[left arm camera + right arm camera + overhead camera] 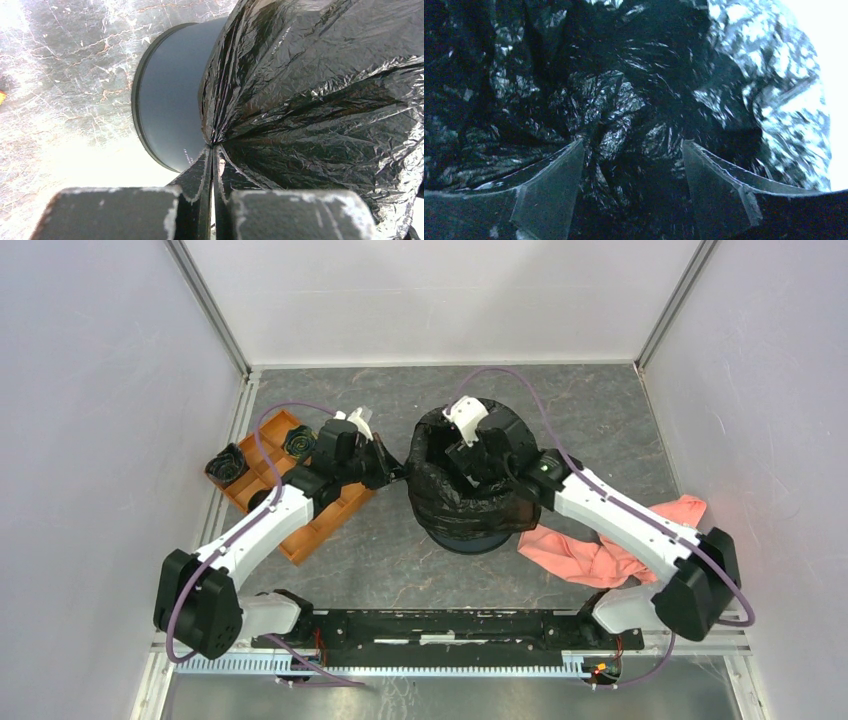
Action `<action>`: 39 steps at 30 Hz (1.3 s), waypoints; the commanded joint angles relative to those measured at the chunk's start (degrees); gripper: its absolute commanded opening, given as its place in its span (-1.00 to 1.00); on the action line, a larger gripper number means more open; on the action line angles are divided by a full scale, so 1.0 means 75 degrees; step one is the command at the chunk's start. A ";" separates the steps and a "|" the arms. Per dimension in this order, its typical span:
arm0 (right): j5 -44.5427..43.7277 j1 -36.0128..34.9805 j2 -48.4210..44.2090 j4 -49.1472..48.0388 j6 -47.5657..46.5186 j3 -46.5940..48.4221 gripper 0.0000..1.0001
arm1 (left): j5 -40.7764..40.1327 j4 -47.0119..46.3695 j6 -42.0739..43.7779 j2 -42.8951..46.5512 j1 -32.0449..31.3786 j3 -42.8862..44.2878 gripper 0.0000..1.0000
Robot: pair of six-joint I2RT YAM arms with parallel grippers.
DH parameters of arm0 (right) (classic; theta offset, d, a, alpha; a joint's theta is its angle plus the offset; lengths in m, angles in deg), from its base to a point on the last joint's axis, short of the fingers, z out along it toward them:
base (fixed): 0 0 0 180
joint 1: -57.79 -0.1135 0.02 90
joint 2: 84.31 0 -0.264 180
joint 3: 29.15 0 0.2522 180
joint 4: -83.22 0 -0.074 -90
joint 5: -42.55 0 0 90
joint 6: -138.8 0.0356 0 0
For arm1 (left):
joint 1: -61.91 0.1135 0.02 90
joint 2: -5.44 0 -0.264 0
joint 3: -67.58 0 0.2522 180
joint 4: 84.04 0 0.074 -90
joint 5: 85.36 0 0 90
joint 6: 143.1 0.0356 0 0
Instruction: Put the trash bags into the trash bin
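A glossy black trash bag [440, 495] is draped over the rim of the dark navy trash bin [470, 540] at the table's middle. My left gripper [400, 472] is shut on the bag's edge at the bin's left side; in the left wrist view the film [320, 100] gathers at the fingertips [213, 146] beside the bin wall [170, 110]. My right gripper [480, 455] is open, reaching down inside the bin; its fingers [554, 180] frame crumpled black film [619, 115]. Three small black wads [226, 464] [299, 443] sit at the orange tray.
An orange compartment tray [300, 510] lies left of the bin under the left arm. A pink cloth [610, 545] lies right of the bin under the right arm. White walls enclose the table on three sides.
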 commanded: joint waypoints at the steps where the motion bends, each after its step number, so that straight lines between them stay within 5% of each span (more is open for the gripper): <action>1: 0.0031 0.0014 -0.0328 -0.0077 0.0036 -0.0575 0.63 | 0.0078 -0.0138 0.0185 -0.0126 -0.0032 0.0264 -0.88; 9: -0.2538 0.0027 0.0615 0.0556 0.0265 -0.0324 0.65 | -0.0006 -0.0090 0.0105 0.0174 -0.0031 0.0125 -0.75; 14: -0.1352 0.0008 0.0540 0.0347 0.0271 0.0065 0.64 | -0.0270 0.0205 0.0206 0.0263 -0.0032 0.0164 -0.68; 20: 0.0476 -0.0020 0.0349 -0.0456 0.0612 -0.0142 0.65 | -0.1226 0.0432 0.0252 0.1090 -0.0032 -0.0089 0.19; 29: -0.0579 0.0454 0.0894 -0.0928 0.1804 -0.0517 0.65 | -0.2638 0.1554 0.0333 0.2409 -0.0032 -0.0155 0.95; 39: -0.1232 0.2272 0.0979 -0.2002 0.2183 -0.0966 0.71 | -0.3381 0.2359 0.0750 0.3969 -0.0033 -0.0001 1.00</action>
